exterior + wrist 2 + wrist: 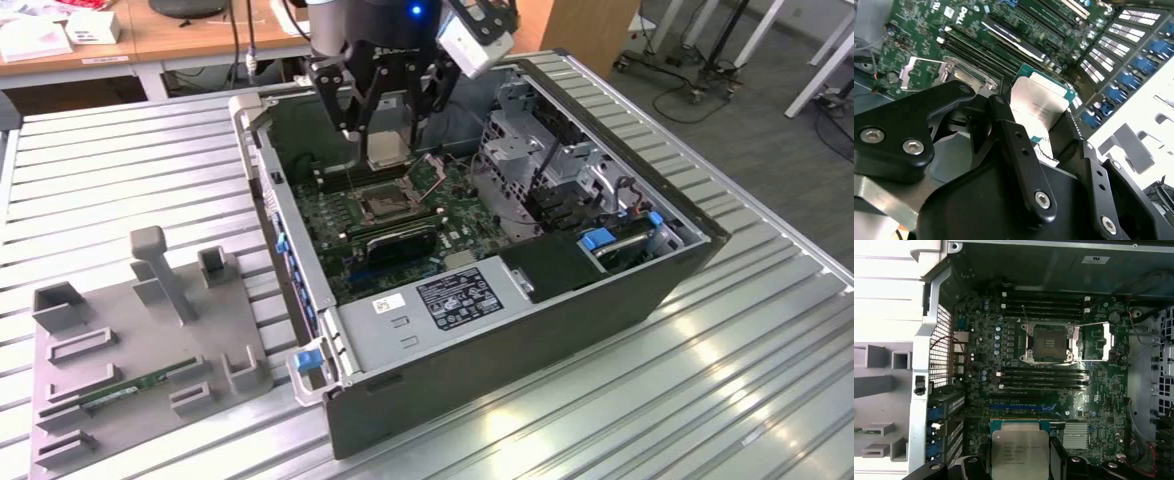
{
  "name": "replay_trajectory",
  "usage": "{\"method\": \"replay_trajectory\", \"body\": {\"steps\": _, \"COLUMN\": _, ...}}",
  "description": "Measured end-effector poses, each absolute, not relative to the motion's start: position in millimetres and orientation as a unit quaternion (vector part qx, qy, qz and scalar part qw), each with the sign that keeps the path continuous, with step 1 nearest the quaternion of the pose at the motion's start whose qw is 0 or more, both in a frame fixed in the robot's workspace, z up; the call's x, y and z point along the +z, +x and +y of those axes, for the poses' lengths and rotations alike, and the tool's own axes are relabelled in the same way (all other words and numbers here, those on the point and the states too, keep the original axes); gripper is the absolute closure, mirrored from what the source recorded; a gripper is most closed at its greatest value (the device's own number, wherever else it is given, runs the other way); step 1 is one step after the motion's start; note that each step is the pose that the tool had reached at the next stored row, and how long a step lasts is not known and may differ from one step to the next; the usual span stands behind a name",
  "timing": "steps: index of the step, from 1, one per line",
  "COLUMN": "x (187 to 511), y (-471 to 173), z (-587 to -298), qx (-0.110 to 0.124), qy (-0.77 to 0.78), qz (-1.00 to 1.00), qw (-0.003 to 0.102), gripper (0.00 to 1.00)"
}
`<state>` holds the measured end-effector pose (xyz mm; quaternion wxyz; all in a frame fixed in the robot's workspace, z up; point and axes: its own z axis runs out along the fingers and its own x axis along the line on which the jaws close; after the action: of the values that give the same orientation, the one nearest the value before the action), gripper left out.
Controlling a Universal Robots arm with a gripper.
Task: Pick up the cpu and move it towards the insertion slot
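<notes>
- While the gripper (384, 140) hangs over the open computer case (507, 330), its black fingers (1019, 150) are closed on the cpu (386, 148), chip edges pinched between them.
- Cpu is lifted clear of the motherboard (1094, 405), silvery top showing in both wrist views (1039, 107) (1019, 455).
- Insertion slot (1049, 342) lies open on the board, frame raised; in the exterior view (378, 205) it sits just below the held chip.
- Grey fixture tray (134, 370) rests at the exterior view's left.
</notes>
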<state>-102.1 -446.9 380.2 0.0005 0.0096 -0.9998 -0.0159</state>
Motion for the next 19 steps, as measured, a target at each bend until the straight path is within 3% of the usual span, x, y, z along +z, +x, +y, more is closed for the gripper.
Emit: {"method": "replay_trajectory", "body": {"steps": 19, "x": 379, "y": -53, "z": -446, "qx": -0.016, "qy": 0.010, "qz": -1.000, "qw": 0.000, "gripper": 0.45}}
